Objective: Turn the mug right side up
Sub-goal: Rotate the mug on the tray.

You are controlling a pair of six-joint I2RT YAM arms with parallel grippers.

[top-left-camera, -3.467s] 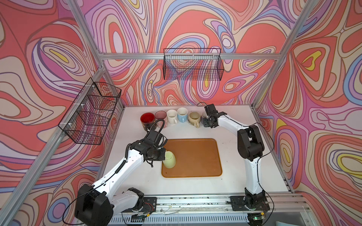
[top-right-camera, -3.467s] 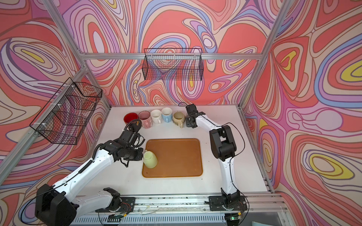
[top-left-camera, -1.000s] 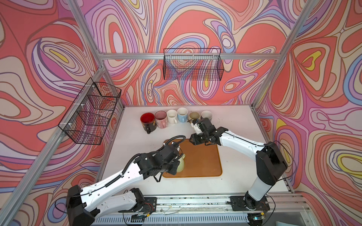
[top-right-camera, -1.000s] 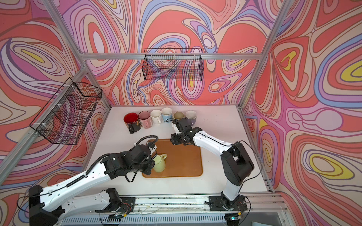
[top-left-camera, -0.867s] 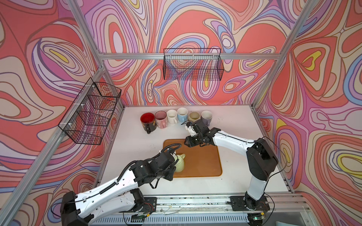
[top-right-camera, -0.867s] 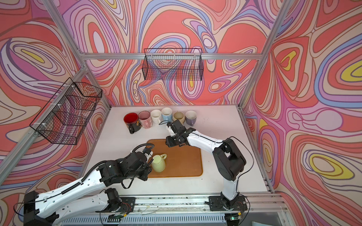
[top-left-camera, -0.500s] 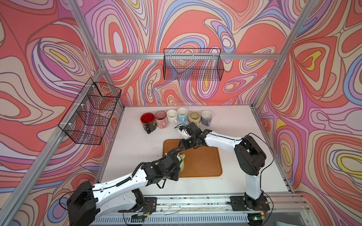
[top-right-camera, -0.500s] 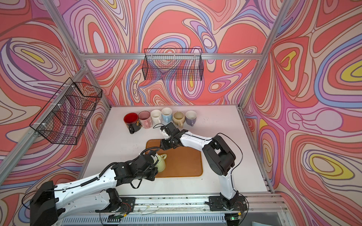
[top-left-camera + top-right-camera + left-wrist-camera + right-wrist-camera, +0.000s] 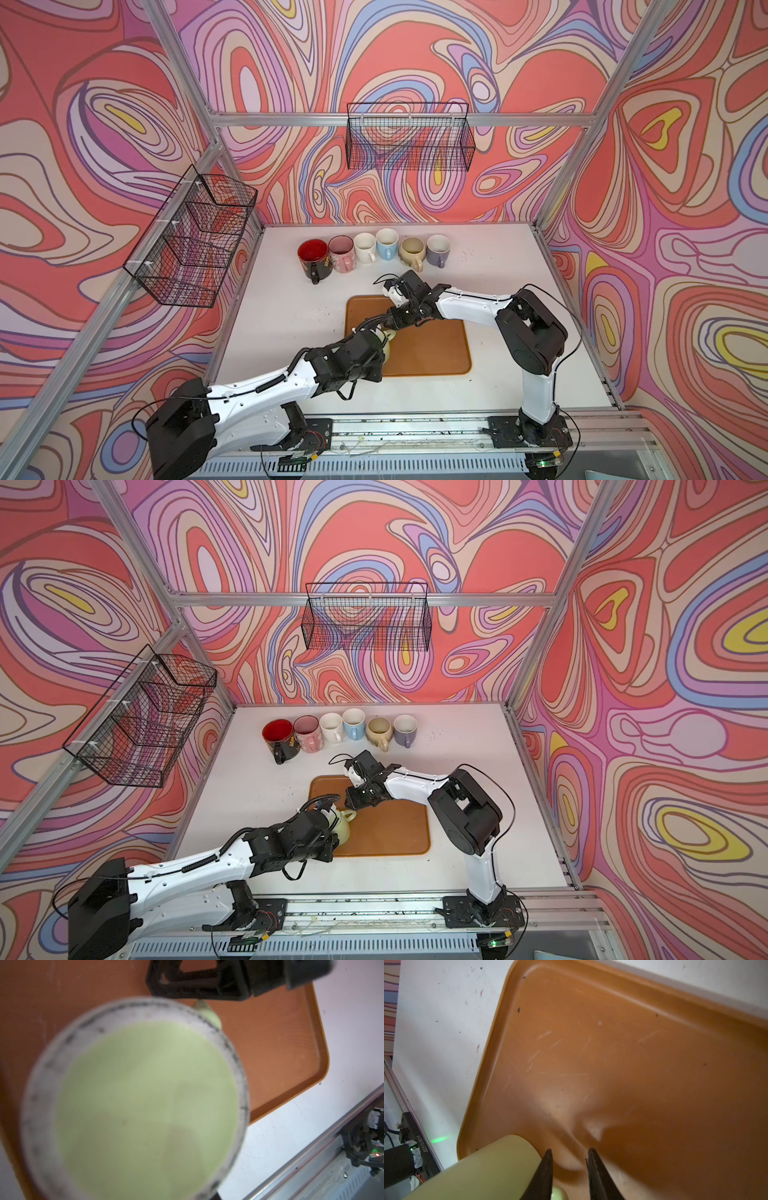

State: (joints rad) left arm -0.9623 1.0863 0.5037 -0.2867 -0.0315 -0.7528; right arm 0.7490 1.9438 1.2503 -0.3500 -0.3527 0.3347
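the pale green mug (image 9: 343,828) is held tilted over the tray's (image 9: 395,833) left edge, clamped by the left gripper (image 9: 326,827); its handle (image 9: 350,816) is pointed at the right gripper (image 9: 569,1165), whose narrowly parted fingers (image 9: 546,1167) are set astride it.

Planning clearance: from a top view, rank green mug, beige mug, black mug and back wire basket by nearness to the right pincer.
1. green mug, beside the right pincer
2. beige mug, back row
3. black mug, row's left end
4. wire basket, back wall
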